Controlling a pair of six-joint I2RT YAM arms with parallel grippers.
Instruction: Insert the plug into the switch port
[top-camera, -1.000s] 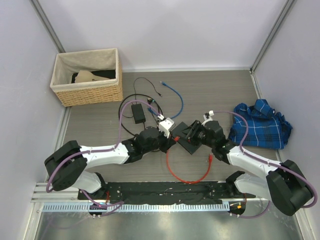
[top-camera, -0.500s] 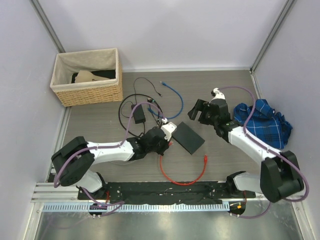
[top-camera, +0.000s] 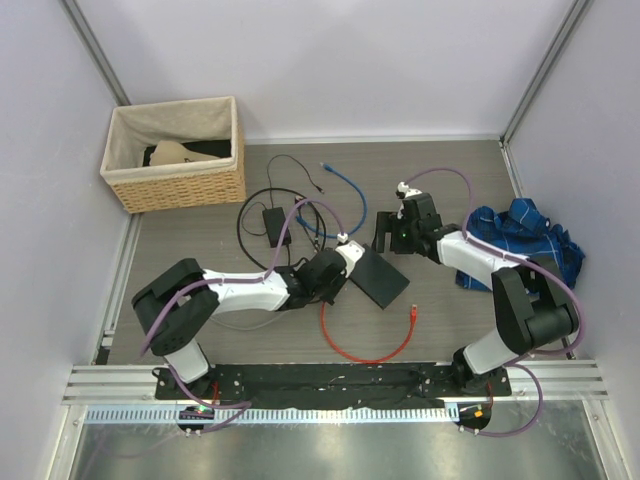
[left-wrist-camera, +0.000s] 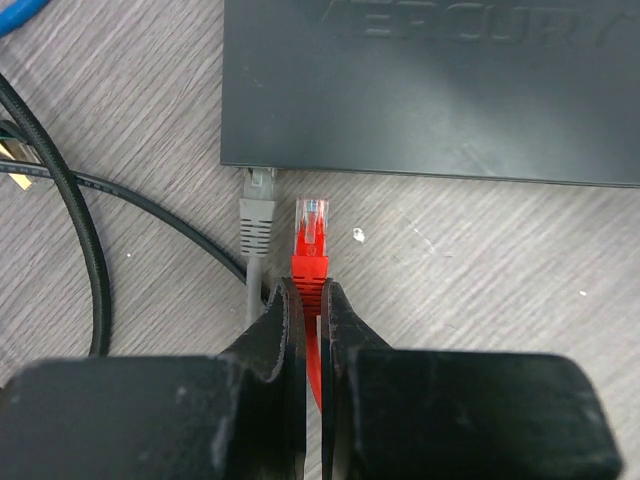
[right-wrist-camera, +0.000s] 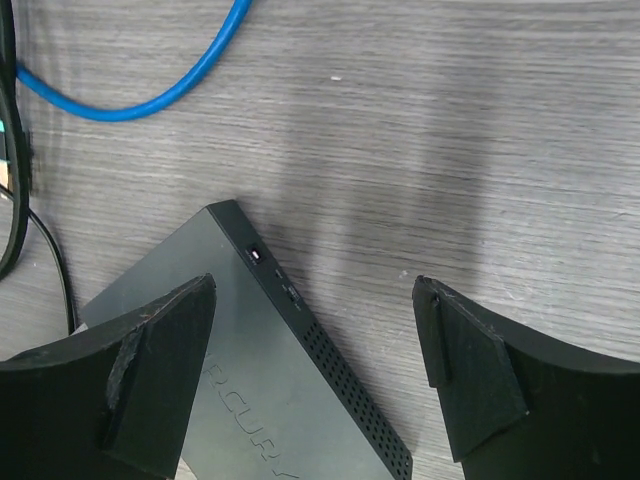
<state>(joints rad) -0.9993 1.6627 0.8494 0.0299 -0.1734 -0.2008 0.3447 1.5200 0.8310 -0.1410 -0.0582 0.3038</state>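
Observation:
The switch (top-camera: 378, 276) is a flat dark grey box lying on the table; it also shows in the left wrist view (left-wrist-camera: 430, 85) and the right wrist view (right-wrist-camera: 250, 380). My left gripper (left-wrist-camera: 308, 300) is shut on the red plug (left-wrist-camera: 312, 235), which points at the switch's near edge, a short gap away. A grey plug (left-wrist-camera: 258, 205) sits in a port just left of it. The red cable (top-camera: 365, 345) loops toward the front. My right gripper (right-wrist-camera: 315, 340) is open, hovering over the switch's far corner; in the top view it (top-camera: 392, 232) is above the switch's back end.
A wicker basket (top-camera: 178, 155) stands at the back left. A black power brick (top-camera: 276, 224) with black cords (left-wrist-camera: 60, 190) and a blue cable (top-camera: 352, 200) lie behind the switch. A blue plaid cloth (top-camera: 520, 245) lies at the right.
My left gripper has moved with the red plug toward the switch's left edge. My right gripper, off the switch half a second ago, has come back down over its back end.

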